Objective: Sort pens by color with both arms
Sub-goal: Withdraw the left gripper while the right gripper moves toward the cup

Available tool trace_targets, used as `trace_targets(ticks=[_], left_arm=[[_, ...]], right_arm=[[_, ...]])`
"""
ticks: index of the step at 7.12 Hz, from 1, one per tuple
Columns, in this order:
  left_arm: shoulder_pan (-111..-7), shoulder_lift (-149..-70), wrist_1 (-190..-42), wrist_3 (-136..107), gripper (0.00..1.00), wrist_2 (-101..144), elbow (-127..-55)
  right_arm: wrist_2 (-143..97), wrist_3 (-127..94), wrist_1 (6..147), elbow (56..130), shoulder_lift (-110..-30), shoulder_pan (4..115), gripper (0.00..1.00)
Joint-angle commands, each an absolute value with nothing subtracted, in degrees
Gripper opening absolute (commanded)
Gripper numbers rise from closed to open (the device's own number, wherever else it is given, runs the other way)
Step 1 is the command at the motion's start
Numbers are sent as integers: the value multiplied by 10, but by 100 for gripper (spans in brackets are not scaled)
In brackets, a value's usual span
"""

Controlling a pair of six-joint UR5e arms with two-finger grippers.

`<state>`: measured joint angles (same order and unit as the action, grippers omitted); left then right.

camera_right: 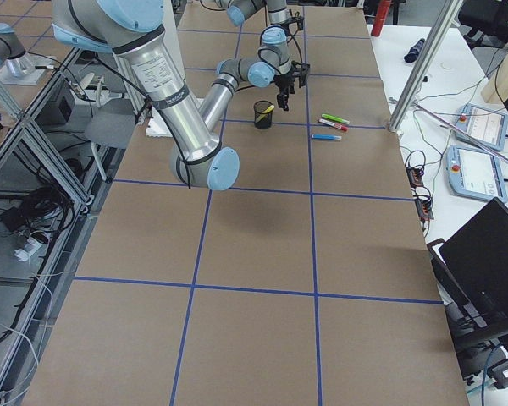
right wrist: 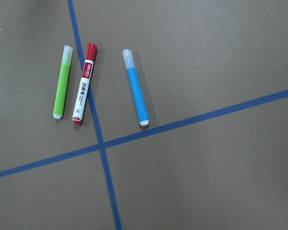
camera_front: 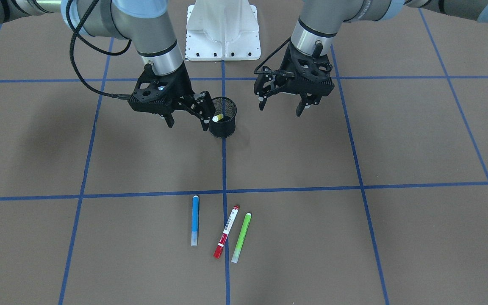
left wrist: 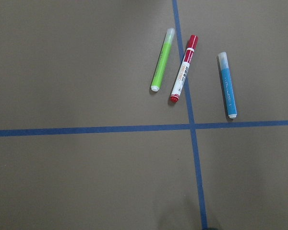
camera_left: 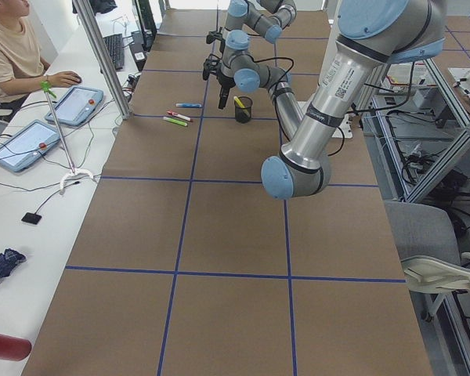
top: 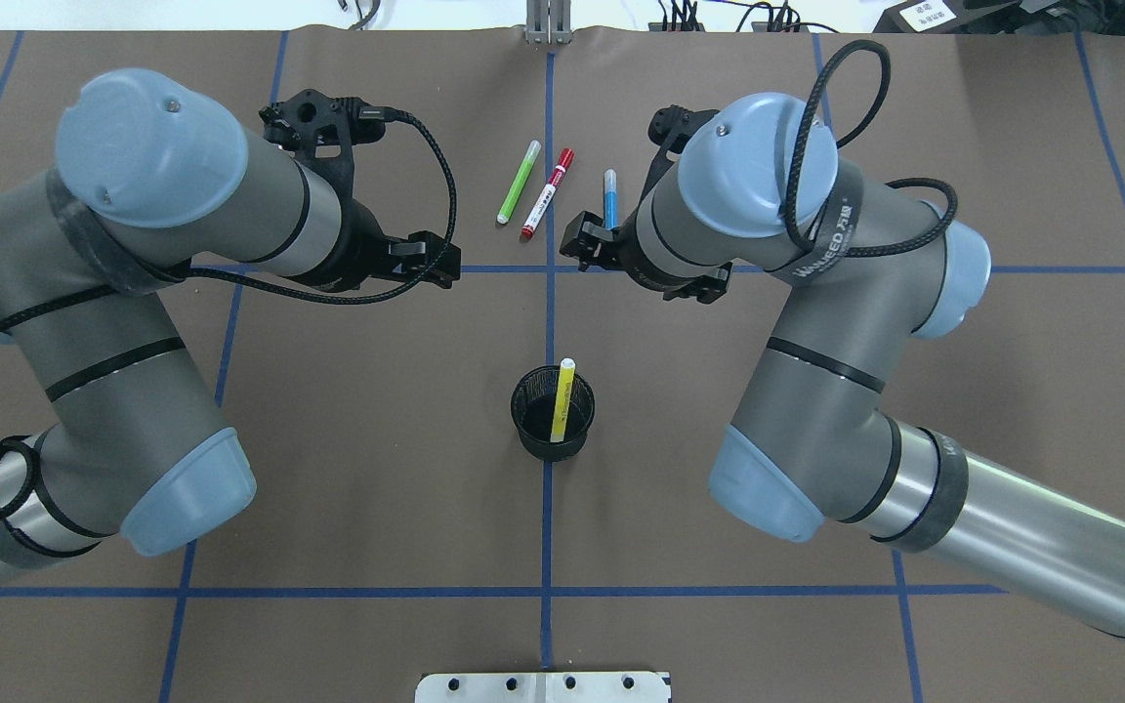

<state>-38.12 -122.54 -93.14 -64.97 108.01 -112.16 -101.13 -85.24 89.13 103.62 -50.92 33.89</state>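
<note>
You have the yellow pen [top: 562, 395] leaning inside the cup [camera_front: 223, 129]. The blue pen [camera_front: 195, 220], the red-capped pen [camera_front: 226, 232] and the green pen [camera_front: 241, 237] lie side by side on the counter [camera_front: 396, 140], none touching, well beyond the cup on the side away from the robot's base. The right fingers [camera_front: 169, 120] hang spread wide and empty on the cup's right flank, raised off the counter, and the left fingers [camera_front: 299, 109] hang likewise parted and empty on its left flank.
</note>
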Motion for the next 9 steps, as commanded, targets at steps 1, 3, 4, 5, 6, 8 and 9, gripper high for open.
trace_targets(ticks=[1,3,4,5,6,8,9], left_arm=[[-379,-1201,-927,-650,99,1083,-1141],[-379,-1197,-927,-650,99,1108,-1140],[-379,-1197,-929,-650,99,1109,-1140],[-379,-1197,-929,-650,99,1109,-1140],[-379,-1197,-929,-650,99,1109,-1140],[-378,-1197,-931,-650,99,1110,-1140],[-379,-1197,-931,-650,99,1110,-1140]], right_arm=[[-981,-857,891,1030,-497,316,90],[-966,-857,891,1030,-496,293,76],[-959,-857,892,1029,-493,280,69],[-945,-857,893,1029,-493,267,69],[-937,-856,894,1021,-491,261,68],[-917,-847,896,1006,-490,246,58],[-901,-847,896,1005,-493,236,54]])
